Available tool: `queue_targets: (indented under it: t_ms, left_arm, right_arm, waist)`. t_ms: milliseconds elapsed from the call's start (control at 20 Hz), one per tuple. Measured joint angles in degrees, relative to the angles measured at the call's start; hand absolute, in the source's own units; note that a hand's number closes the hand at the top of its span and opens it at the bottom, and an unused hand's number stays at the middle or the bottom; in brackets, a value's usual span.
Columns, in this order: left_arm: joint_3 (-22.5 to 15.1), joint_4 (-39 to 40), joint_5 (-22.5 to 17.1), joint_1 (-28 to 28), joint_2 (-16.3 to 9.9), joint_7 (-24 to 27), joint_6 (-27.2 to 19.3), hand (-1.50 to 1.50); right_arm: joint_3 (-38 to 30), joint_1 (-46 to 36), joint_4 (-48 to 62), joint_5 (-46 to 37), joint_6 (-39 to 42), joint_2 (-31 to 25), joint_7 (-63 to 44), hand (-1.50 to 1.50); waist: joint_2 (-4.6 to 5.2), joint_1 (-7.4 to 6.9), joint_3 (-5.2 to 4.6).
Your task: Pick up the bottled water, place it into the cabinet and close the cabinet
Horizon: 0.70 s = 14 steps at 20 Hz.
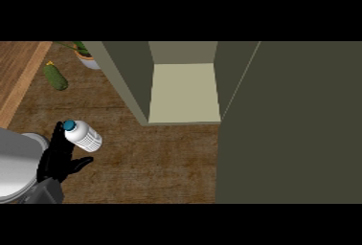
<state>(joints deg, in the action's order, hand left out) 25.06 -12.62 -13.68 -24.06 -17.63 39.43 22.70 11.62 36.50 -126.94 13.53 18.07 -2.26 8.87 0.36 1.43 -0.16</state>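
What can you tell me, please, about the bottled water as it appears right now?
The bottled water is a small, white, plastic-looking bottle with a ribbed or patterned body and a blue-teal cap. It lies tilted, with the cap pointing to the upper left, over the brown counter at the view's left, in front of the open cabinet. The black left hand is against its left side, fingers mostly straight; a real grasp cannot be confirmed.

Kitchen: brown counter [155,162] w/ open cabinet [184,93], cucumber [56,77], potted plant [86,56].
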Motion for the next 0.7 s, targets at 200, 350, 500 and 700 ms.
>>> queue_targets:
  t_ms: [200,350,500,700]
  left_arm:
    - [0.6,2.1,-0.5,-1.1,0.2,0.1,1.6,-1.5]
    - [1.1,2.9,-1.2,-1.7,-0.2,-1.2,3.8,-1.5]
    - [1.1,3.3,-1.5,-2.3,0.6,-2.1,5.0,-1.5]
    - [1.3,3.3,-2.0,-2.8,1.7,-2.5,6.0,-1.5]
  right_arm:
    - [-0.4,-0.4,1.1,0.2,0.0,-0.1,0.4,-1.5]
    - [-0.1,-0.3,1.4,-0.3,0.0,0.0,0.8,-1.5]
    - [0.8,-0.9,1.2,-0.4,-0.6,0.5,0.1,-1.5]
    - [0.7,-0.9,1.8,-0.2,-0.3,0.2,0.5,-1.5]
  waist:
    - [0.11,0.19,-0.04]
    - [0.14,0.22,-0.05]
    - [0.15,0.2,-0.06]
    - [0.11,0.22,0.01]
